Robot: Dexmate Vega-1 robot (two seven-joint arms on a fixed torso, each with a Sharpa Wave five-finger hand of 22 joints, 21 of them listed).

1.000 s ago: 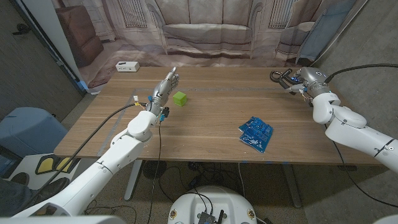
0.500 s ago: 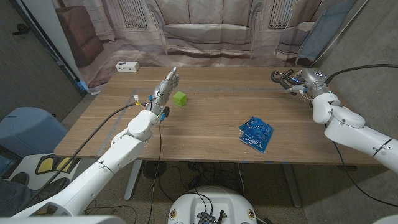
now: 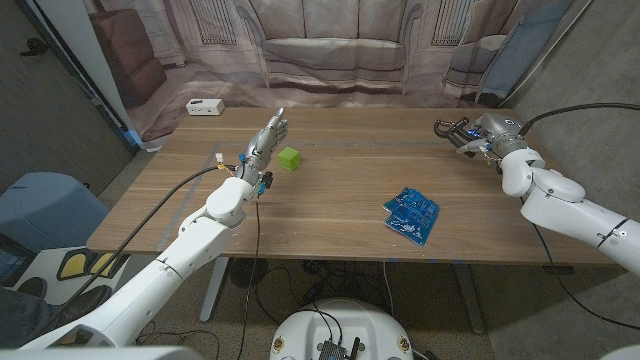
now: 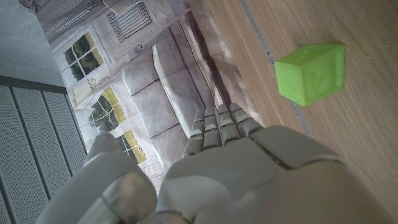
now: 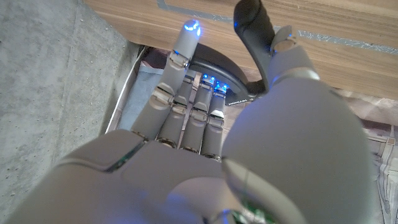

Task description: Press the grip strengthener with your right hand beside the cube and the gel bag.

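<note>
My right hand (image 3: 493, 129) is at the table's far right corner and holds the black grip strengthener (image 3: 450, 127), whose handles stick out toward picture left. In the right wrist view the fingers (image 5: 186, 93) lie over the strengthener's black arc (image 5: 214, 62), and one handle (image 5: 256, 25) runs beside the thumb. The green cube (image 3: 289, 158) sits left of centre, and the blue gel bag (image 3: 412, 215) lies nearer the front, right of centre. My left hand (image 3: 268, 135) holds nothing, its fingers straight, just left of the cube (image 4: 311, 73).
A small white box (image 3: 204, 106) sits at the table's back left corner. A wooden table (image 3: 340, 190) spans the view, with a printed sofa backdrop behind it. A cable runs along my left arm.
My right hand with the grip strengthener has barely moved. The left hand, cube and gel bag have not moved.
</note>
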